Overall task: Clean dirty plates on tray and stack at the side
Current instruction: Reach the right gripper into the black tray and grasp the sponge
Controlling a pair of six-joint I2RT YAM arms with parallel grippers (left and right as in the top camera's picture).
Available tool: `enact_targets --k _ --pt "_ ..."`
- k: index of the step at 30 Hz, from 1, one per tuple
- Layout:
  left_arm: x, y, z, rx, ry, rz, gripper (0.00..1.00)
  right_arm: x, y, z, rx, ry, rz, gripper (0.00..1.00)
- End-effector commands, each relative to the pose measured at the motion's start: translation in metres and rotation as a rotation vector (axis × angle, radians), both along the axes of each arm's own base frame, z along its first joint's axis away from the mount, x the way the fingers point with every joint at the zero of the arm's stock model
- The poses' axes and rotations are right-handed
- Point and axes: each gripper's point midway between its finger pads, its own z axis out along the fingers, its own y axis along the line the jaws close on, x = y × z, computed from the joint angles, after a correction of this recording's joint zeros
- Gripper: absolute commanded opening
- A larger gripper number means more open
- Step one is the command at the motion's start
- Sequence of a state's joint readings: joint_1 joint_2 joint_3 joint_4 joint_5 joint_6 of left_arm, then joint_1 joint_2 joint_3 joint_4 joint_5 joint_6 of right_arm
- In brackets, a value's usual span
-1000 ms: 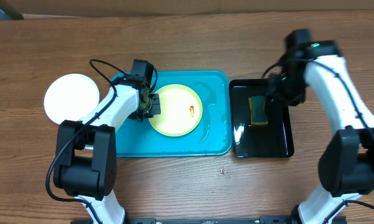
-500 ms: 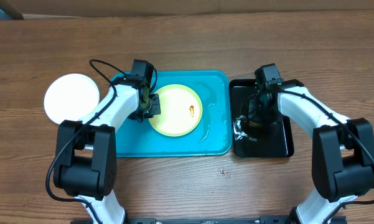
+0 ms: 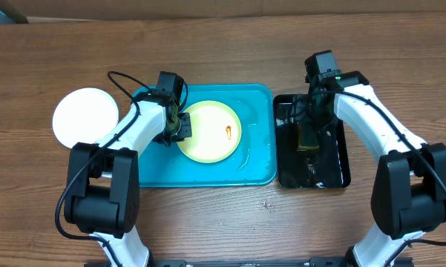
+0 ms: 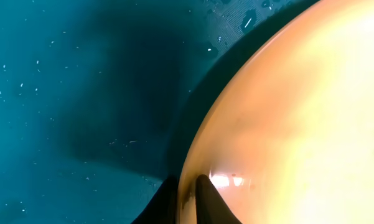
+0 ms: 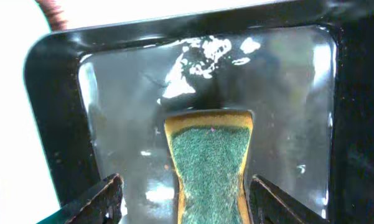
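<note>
My left end effector is pinched shut on the left rim of the pale yellow-green round plate. That plate lies in the large turquoise plastic tray, with an orange-red smear right of its centre. Bare tray floor shows right of and in front of the plate. A white round plate sits on the wooden counter, left of the tray and apart from it. My right end effector is coming down open above the green-faced yellow sponge in the narrow black tray.

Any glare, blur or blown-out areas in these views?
Overhead: evenly lit and sharp, small glints on the wet black tray. Left wrist: the plate is so close it looks orange and soft, hot spot at its rim; dark shadow on the turquoise tray. Right wrist: top and left blown out white, sponge sharp.
</note>
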State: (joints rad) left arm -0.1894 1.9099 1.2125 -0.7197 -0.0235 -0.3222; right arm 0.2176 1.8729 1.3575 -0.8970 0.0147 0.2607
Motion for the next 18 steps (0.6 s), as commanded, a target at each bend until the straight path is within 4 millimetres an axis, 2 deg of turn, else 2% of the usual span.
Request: enact_targets --k 1,3,4,6,8,10,11,12,13,18 --pt "-0.009 0.004 -0.013 0.024 0.045 0.011 0.12 -0.006 -0.003 -0.011 -0.013 0.007 0.000 0.67" --pt "-0.009 0.004 -0.013 0.024 0.045 0.011 0.12 -0.008 -0.003 -0.022 -0.010 -0.001 -0.003 0.65" --pt "-0.009 0.004 -0.013 0.024 0.045 0.011 0.12 -0.009 -0.004 -0.030 -0.008 -0.010 -0.003 0.60" --pt "-0.009 0.004 -0.013 0.024 0.045 0.011 0.12 -0.010 -0.004 -0.041 -0.003 -0.032 -0.003 0.36" --pt "-0.009 0.004 -0.013 0.024 0.045 0.011 0.09 -0.009 -0.003 -0.052 0.004 -0.064 -0.002 0.04" --pt "-0.010 0.004 -0.013 0.025 0.045 0.011 0.08 -0.006 -0.003 -0.056 0.007 -0.091 0.008 0.04" --pt "-0.010 0.004 -0.013 0.025 0.045 0.011 0.08 -0.004 -0.002 -0.055 0.009 -0.097 0.008 0.14" --pt "-0.010 0.004 -0.013 0.025 0.045 0.011 0.09 -0.002 -0.002 -0.051 0.010 -0.101 0.008 0.55" --pt "-0.010 0.004 -0.013 0.025 0.045 0.011 0.11 0.000 -0.001 -0.045 0.012 -0.100 0.008 0.72" --pt "-0.010 0.004 -0.013 0.024 0.045 0.011 0.15 0.003 0.000 -0.011 0.002 -0.058 0.008 0.75"
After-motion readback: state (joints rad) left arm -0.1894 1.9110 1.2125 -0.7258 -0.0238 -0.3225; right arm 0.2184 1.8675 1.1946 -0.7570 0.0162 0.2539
